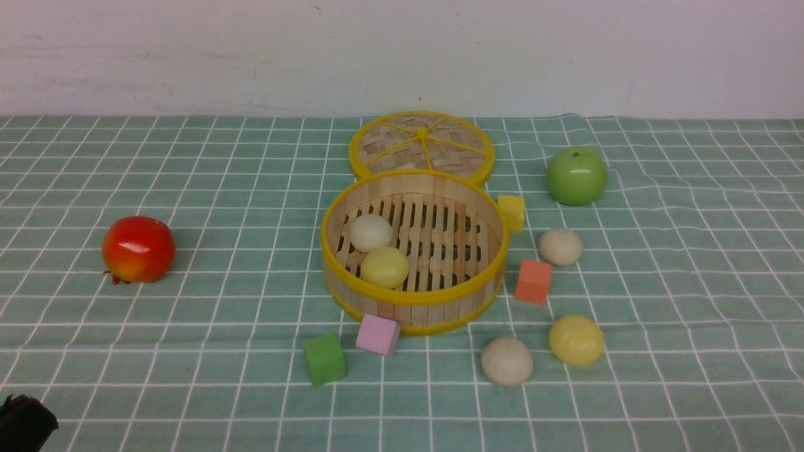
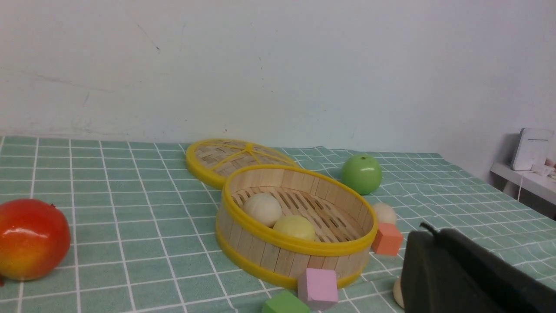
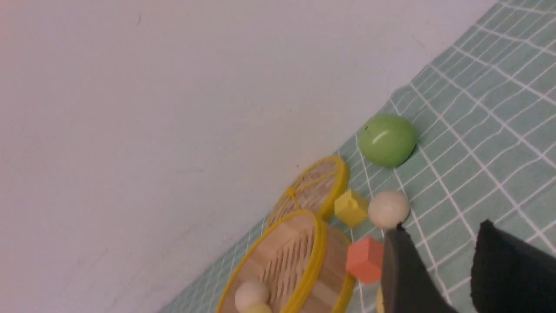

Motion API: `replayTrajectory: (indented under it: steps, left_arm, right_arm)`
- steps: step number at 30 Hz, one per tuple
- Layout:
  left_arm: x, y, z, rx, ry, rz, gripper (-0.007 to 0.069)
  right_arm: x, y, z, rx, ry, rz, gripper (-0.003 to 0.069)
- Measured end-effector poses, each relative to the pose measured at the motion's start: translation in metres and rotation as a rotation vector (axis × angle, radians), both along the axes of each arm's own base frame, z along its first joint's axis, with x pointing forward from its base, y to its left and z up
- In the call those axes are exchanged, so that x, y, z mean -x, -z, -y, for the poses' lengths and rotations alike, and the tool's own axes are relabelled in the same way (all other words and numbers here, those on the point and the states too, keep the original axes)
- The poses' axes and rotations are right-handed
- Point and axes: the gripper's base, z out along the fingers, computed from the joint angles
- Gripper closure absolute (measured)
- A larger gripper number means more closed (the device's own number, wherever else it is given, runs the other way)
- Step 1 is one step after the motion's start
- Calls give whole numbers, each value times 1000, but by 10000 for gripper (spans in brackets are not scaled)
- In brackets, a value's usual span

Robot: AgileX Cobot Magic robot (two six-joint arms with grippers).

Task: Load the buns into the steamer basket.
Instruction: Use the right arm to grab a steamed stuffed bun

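The steamer basket [image 1: 411, 300] stands mid-table with an off-white bun [image 1: 370, 232] and a pale yellow bun [image 1: 384, 267] inside. To its right on the cloth lie three buns: an off-white one [image 1: 560, 247], a pale yellow one [image 1: 576, 339] and a nearer off-white one [image 1: 507, 360]. My left gripper [image 2: 428, 232] is shut and empty, raised at the near left, only a dark corner [image 1: 25, 424] showing in the front view. My right gripper [image 3: 441, 228] is open above bare cloth with nothing between its fingers, apart from the far bun [image 3: 388, 209]; it is outside the front view.
The flat woven lid [image 1: 421, 145] lies behind the basket. A green apple [image 1: 576, 176] sits at the far right, a red fruit [image 1: 138, 248] at the left. Yellow [image 1: 512, 212], orange [image 1: 533, 282], pink [image 1: 377, 334] and green [image 1: 325, 359] cubes lie around the basket.
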Motion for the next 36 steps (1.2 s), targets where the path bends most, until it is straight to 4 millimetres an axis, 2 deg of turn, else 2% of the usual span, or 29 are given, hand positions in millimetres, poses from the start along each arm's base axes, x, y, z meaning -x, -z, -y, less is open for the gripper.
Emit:
replayTrajectory:
  steps: [2,4,6,8,9,12,13,14,15,16,18,20,21,24,25,26,29,31,32,34,36]
  left_arm:
    - [0,0,0,0,0,0,638]
    - [0,0,0,0,0,-1,638]
    - [0,0,0,0,0,-1,638]
    - [0,0,0,0,0,-1,638]
    - [0,0,0,0,0,-1,638]
    - [0,0,0,0,0,-1,636]
    - [0,0,0,0,0,-1,636]
    - [0,0,0,0,0,-1,635]
    - [0,0,0,0,0,-1,634]
    - [0,0,0,0,0,-1,634]
    - [0,0,0,0,0,-1,634]
    - [0,0,0,0,0,-1,634]
    - [0,0,0,0,0,-1,634]
    - [0,0,0,0,0,-1,630]
    - [0,0,0,0,0,-1,630]
    - [0,0,0,0,0,-1,627]
    - [0,0,0,0,1,-1,625]
    - [0,0,0,0,1,-1,623]
    - [0,0,0,0,1,-1,623]
    - [0,0,0,0,1,-1,620]
    - [0,0,0,0,1,-1,619]
  right_arm:
    - [-2,-7,-4,57,-46,-66,432]
    - [-11,-35,-14,301,-199,-240,453]
    - [-20,-46,-19,408,-278,-331,464]
    - [-45,-61,-26,553,-417,-498,487]
    - [-66,-66,-29,610,-488,-588,505]
    - [-110,-63,-36,660,-612,-764,552]
    - [-114,-62,-36,662,-617,-771,557]
    - [-137,-53,-42,671,-683,-855,592]
    - [-151,-50,-48,683,-726,-885,612]
    - [-156,-48,-51,687,-741,-896,620]
    - [-182,-38,-75,720,-843,-941,652]
    - [-191,-38,-86,744,-872,-931,655]
    - [-204,-36,-106,791,-915,-912,656]
    - [-222,-36,-134,858,-929,-859,647]
    - [-223,-34,-137,869,-933,-859,643]
    - [-233,-33,-150,896,-921,-827,625]
    - [-245,-26,-170,943,-920,-800,572]
    - [-254,-18,-180,954,-913,-804,522]
    - [-254,-17,-180,955,-913,-808,517]
    - [-266,-9,-183,955,-884,-824,446]
    - [-271,-3,-183,953,-866,-830,407]
